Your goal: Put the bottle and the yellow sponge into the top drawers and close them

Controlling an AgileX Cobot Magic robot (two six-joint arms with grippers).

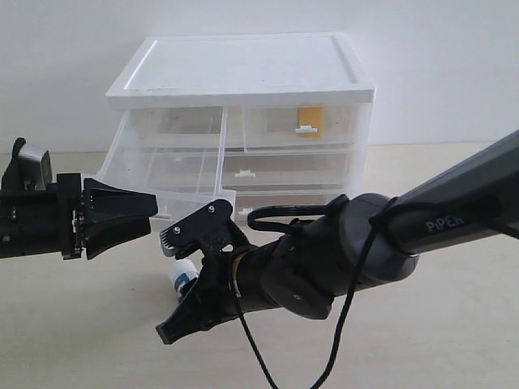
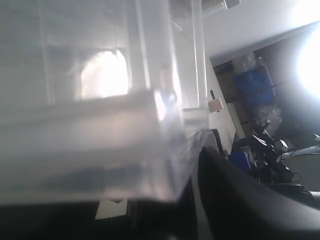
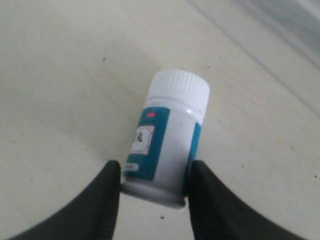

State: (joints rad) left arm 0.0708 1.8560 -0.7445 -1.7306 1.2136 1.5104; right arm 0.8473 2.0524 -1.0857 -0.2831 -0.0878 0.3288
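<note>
right gripper (image 3: 155, 192) pinches the small white plastic bottle with teal label (image 3: 170, 135) at its base end only, in front of the open translucent left top drawer (image 1: 162, 172). risks: the bottle may pivot or slip, or clip the drawer front. the left gripper (image 1: 154, 215) is part open.

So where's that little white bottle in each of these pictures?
Exterior view: bottle low, left of centre, inside the right gripper.
Left wrist view: not in it; mostly translucent drawer plastic.
Right wrist view: mid-picture, cap pointing away.
Shared landmark: that gripper's black fingers flanking it, in both those views.
</note>
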